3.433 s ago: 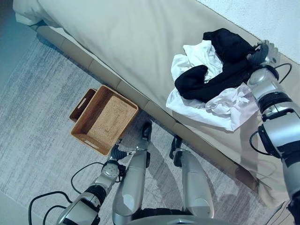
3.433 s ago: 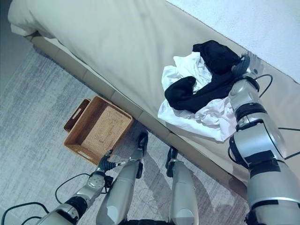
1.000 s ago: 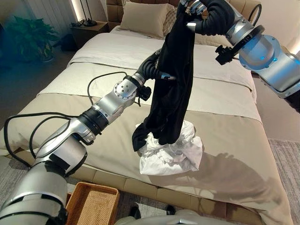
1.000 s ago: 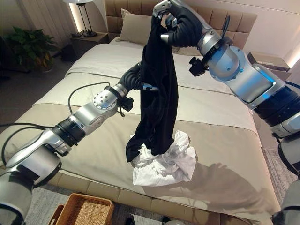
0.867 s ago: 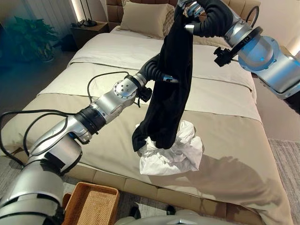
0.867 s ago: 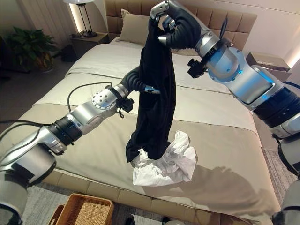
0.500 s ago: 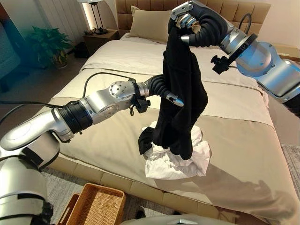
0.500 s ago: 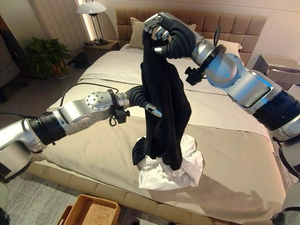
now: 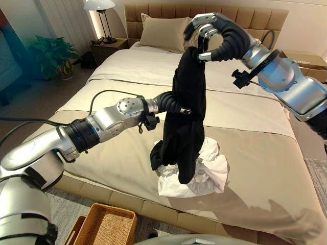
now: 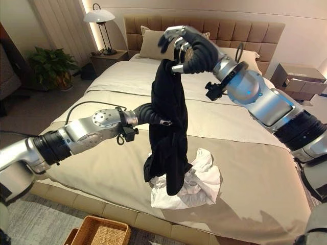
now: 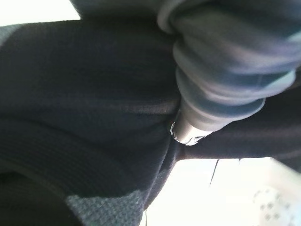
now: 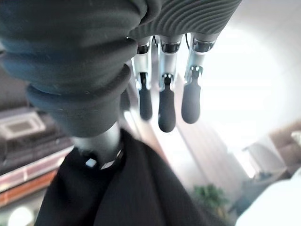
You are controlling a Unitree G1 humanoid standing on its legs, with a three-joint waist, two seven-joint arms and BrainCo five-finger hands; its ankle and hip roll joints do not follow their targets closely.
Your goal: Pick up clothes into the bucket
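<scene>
Since a moment ago my view has risen from the floor to the bed point(image 9: 255, 168), and the black garment point(image 9: 186, 122) that lay tangled on the white clothes point(image 9: 204, 171) is now mostly lifted off them, hanging as a long dark column above the pile with only its lower end still brushing the white heap. Over the last half second the cloth has drawn in narrower and my left arm has slid deeper behind it. That tells me the pick is largely done for this one piece, while the carry to the wicker basket point(image 9: 104, 227) on the floor below the bed's near edge has not begun, and the white clothes remain on the bed. My right robot hand point(image 10: 186, 46) is high above the pile: its thumb presses into the top of the black garment and pinches it there, while the fingers point(image 12: 162, 106) curl over toward the thumb but stand apart, clear of the cloth, so the hold looks light to me. My left robot hand point(image 9: 176, 104) reaches in at the garment's middle, above the pile; its wrist view shows dark fabric lying against the thumb, but the fingers are buried in the cloth, so I cannot tell whether they are closed on it or only steadying it.
</scene>
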